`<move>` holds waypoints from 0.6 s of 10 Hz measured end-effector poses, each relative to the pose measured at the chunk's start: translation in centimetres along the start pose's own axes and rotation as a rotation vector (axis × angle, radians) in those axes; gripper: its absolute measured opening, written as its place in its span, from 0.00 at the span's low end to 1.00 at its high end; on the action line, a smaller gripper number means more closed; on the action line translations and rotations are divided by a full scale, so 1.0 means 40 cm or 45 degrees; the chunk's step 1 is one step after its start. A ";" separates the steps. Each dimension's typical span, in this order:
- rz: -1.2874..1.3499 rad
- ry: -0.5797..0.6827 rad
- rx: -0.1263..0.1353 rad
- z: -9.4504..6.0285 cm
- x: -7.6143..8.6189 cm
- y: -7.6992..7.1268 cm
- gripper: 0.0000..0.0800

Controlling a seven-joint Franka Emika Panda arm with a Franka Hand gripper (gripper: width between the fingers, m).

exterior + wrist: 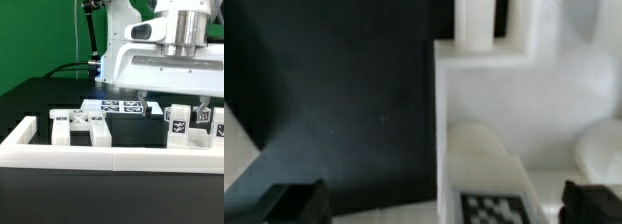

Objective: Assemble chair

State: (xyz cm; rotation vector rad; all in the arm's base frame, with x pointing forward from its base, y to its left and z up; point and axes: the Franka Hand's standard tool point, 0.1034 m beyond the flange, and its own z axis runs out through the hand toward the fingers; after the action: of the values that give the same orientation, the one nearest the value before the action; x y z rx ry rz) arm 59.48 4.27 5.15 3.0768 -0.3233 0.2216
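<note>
Presently, tool (177, 107) (445, 200): released, its two dark fingers spread wide, clasping nothing
Tool position: low over the exterior view's right part of the black table (30, 105) (349, 100), under the white arm (165, 60)
Chair pieces (65, 125): loose white blocks standing on the table behind the front rail of the white border frame (110, 152), none lifted
Tagged piece (178, 122) (491, 180): upright block with a black-and-white square tag, standing between the fingers with a gap on each side
Crossed piece (85, 125): toward the exterior view's left, well apart from the tool, its bars forming an X
Edge piece (214, 125): another tagged block at the exterior view's right edge, just beside the tagged piece
Marker board (120, 105): flat on the table behind the pieces, showing several tags
Exterior view only: the whole row of pieces, the border frame, the arm and a dark cable (70, 68) before a green backdrop (40, 40); the fingers show only in part
Wrist view only: both black fingertips (295, 200) at the picture's edge, with the tagged piece's rounded top and tag between them, clear of either pad; bare table to one side and a slotted white part (500, 30) beyond, too blurred to tell which piece it is
</note>
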 end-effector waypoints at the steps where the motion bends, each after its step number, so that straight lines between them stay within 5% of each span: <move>1: 0.014 -0.006 -0.008 0.015 -0.003 -0.004 0.81; 6: 0.017 0.046 -0.003 0.020 0.014 -0.020 0.81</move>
State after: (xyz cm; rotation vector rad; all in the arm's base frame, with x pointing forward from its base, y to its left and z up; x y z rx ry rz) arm 60.30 4.89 4.42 3.0655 -0.3424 0.2768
